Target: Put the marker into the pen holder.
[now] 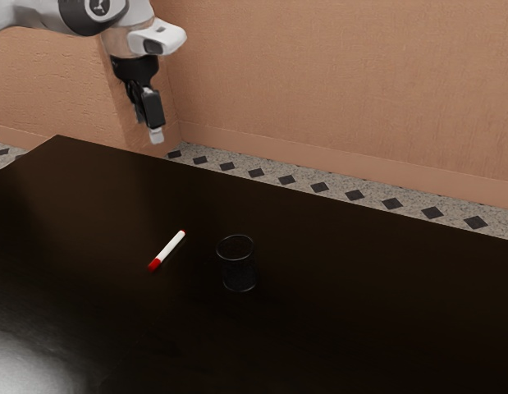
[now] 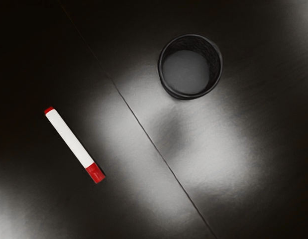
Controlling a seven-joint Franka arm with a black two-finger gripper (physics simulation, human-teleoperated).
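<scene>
My gripper (image 1: 156, 134) hangs high over the far part of the table in the exterior view, well above the marker and apart from everything. The white marker (image 1: 170, 248) with a red cap lies flat on the dark table, left of the black round pen holder (image 1: 238, 266), which stands upright. In the wrist view the marker (image 2: 69, 138) lies a short way from the pen holder (image 2: 190, 67), not touching it. The holder's open mouth faces up, and its grey bottom can be seen with nothing in it.
The dark table (image 1: 363, 289) has a glossy top with a thin seam (image 2: 150, 139) running between marker and holder in the wrist view. Behind its far edge are a patterned floor (image 1: 319, 187) and an orange-brown wall (image 1: 344, 74).
</scene>
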